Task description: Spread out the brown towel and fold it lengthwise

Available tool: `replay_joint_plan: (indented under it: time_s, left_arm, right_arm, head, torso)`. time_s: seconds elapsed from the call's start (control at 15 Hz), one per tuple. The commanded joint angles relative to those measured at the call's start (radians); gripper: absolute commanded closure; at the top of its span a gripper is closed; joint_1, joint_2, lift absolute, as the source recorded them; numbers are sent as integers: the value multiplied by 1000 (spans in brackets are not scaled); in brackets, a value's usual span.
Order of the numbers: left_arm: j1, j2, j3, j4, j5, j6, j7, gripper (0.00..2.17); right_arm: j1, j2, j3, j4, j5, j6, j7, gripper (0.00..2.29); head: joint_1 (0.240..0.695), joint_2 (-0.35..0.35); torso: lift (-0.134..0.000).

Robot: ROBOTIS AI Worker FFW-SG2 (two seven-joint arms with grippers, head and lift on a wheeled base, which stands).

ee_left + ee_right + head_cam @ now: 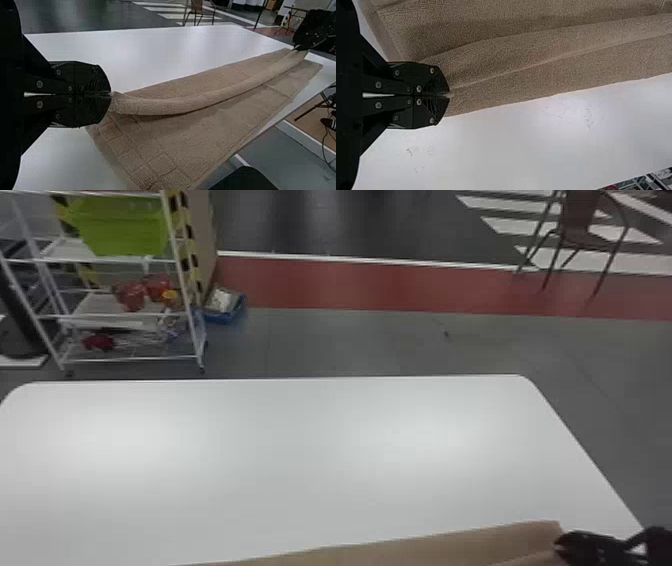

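While the head view is mostly covering the white table (300,465), the brown towel (450,546) is lying along the table's near side, running off the bottom of the view, and the right gripper (559,543) is showing at the towel's right end. Beyond the table, a white shelf rack (184,287) is standing on the left with a green bin (122,230) in it, a blue box (226,315) is sitting on the floor just beside it, and a chair (582,217) is standing off to the right. Over in the left wrist view, the left gripper (111,94) is pressing its fingers together and pinching the towel, and a raised, rounded ridge of cloth is running from there to the right gripper, with towel spreading out on both sides of it and a pattern of squares showing near the left gripper. In the right wrist view, the right gripper (449,95) is likewise squeezing its fingers together, pinching towel at the tips, with creases stretching away from them.
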Motion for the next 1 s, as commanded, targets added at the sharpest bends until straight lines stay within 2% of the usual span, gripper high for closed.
replay_joint_plan:
  time_s: [0.0, 0.2, 0.33, 0.47, 0.67, 0.93]
  left_arm:
    - [23, 1, 13, 7, -1, -68, -10, 1848]
    - [32, 1, 28, -4, 31, -97, -10, 1848]
    - [35, -15, 37, -34, 43, -97, -10, 1848]
    - [72, -22, 43, -45, 74, -97, -10, 1848]
    - [101, -23, 31, -5, 74, -97, -10, 1848]
    - [130, -23, 5, 32, 68, -97, 5, 1848]
  right_arm:
    - [23, -10, -9, -18, -1, -11, -1, 1312]
    - [-52, -30, -19, -16, 1, 35, -28, 1312]
    - [-81, -42, -19, -16, 2, 41, -27, 1312]
    - [-52, -51, -35, -27, -1, 23, -25, 1312]
    - [11, -50, -32, -12, 10, -20, -31, 1308]
    - [20, -48, -30, 20, 38, -51, -77, 1312]
  head:
    - [695, -127]
    - [695, -138]
    - [695, -147]
    - [695, -160]
    - [695, -179]
    - [695, -199]
  torso:
    - [-122]
    - [-122]
    - [-122]
    - [-122]
    - [-122]
    - [-122]
